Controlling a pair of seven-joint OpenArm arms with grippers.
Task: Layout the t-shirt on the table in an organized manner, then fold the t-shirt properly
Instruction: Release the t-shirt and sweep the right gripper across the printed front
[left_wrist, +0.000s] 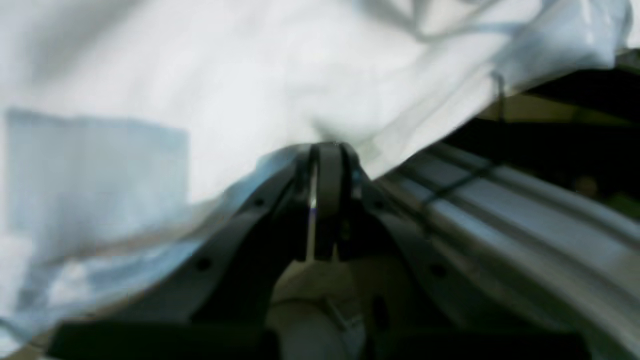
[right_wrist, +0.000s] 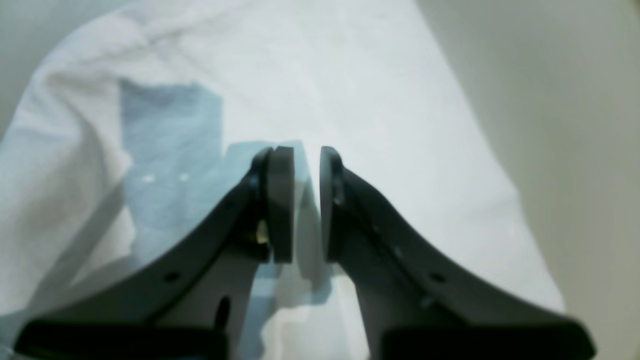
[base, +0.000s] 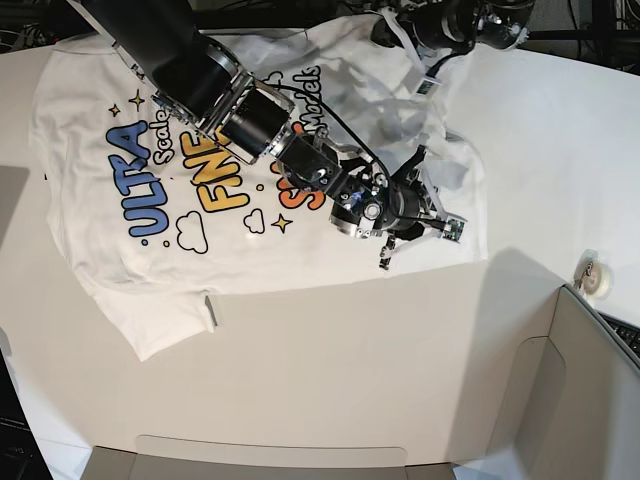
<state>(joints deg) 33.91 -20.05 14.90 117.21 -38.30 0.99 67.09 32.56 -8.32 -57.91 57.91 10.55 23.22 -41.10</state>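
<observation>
The right gripper (right_wrist: 299, 200) hangs low over the t-shirt (base: 250, 150), its two grey pads (right_wrist: 281, 200) standing a narrow gap apart with nothing visibly between them; white cloth and a pale blue-grey patch of shadow lie directly beneath. In the base view this gripper (base: 420, 215) sits over the shirt's bunched part toward the right side of the bench (base: 350, 400), on the end of a dark arm (base: 200, 75) that reaches in diagonally from the far left corner.

The left gripper (left_wrist: 327, 165) is closed, its tips pressed together at a fold of white cloth; the blur keeps it unclear how much fabric is actually pinched. In the base view it (base: 425, 45) is at the far edge of the bench, where the shirt's top portion is lifted and rumpled.

The t-shirt lies print side up across the far left and middle of the bench, its blue, yellow and orange lettering readable. The left part is spread fairly flat, with a sleeve toward the near side; the right part is gathered into wrinkles between the two grippers. A grey-beige box panel (base: 590, 400) stands at the near right corner, with a small roll of tape (base: 590, 272) just beyond it.
</observation>
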